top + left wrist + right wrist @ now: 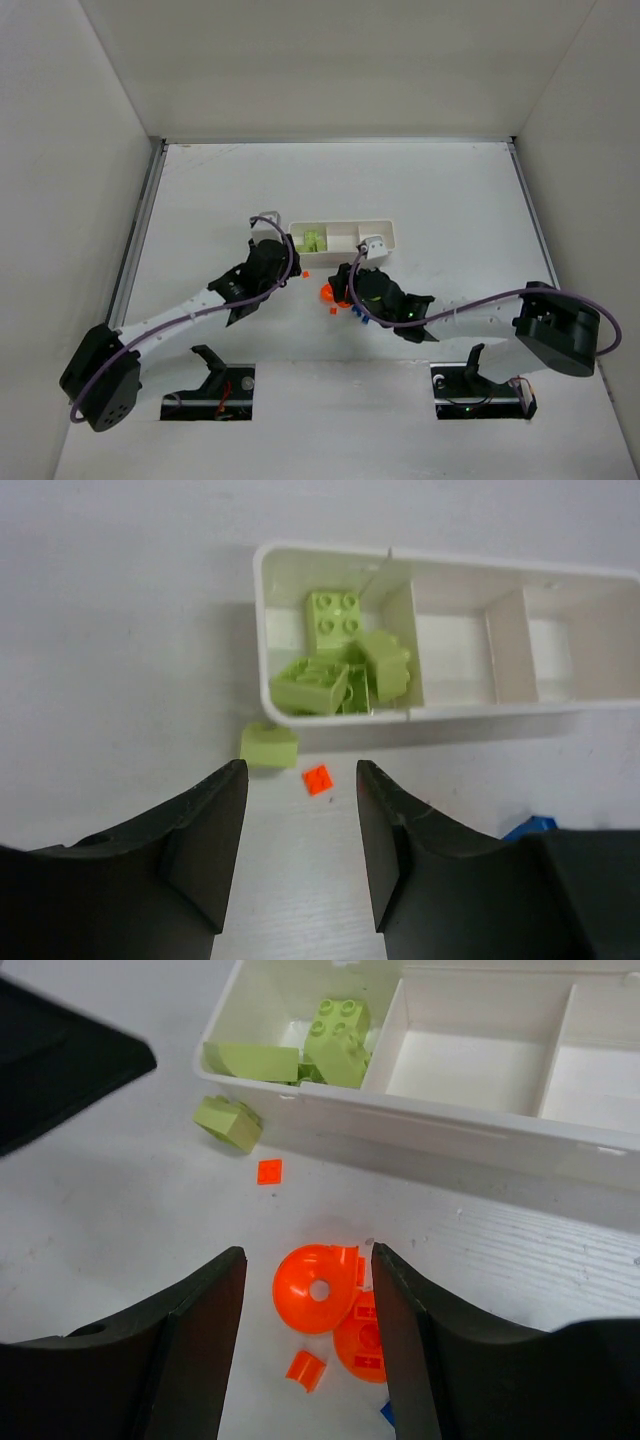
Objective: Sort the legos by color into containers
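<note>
Nearest, the left tool point(300, 772) is seen with its two fingers spread apart, and nothing is held between them. The right tool point(307, 1256) is spread wide as well, and nothing is gripped by it.

Below the right tool, two round orange pieces point(318, 1288) are laid on the white surface point(120, 1220), and they are touching each other. A small orange bit point(305, 1368) is found at their 7 o'clock. A blue brick point(530, 827) is seen close by, partly hidden behind a finger.

A little farther off, a flat orange tile point(269, 1171) is laid by itself on the surface. At its 11 o'clock a loose green brick point(228, 1123) is found, just beside the front wall of the tray and outside it.

Farthest away, the long white tray point(450, 1130) is set on the surface, at 12 o'clock from both tools. It is split into three boxes side by side. Several green bricks point(335, 1028) are piled in the box at its 9 o'clock end.
</note>
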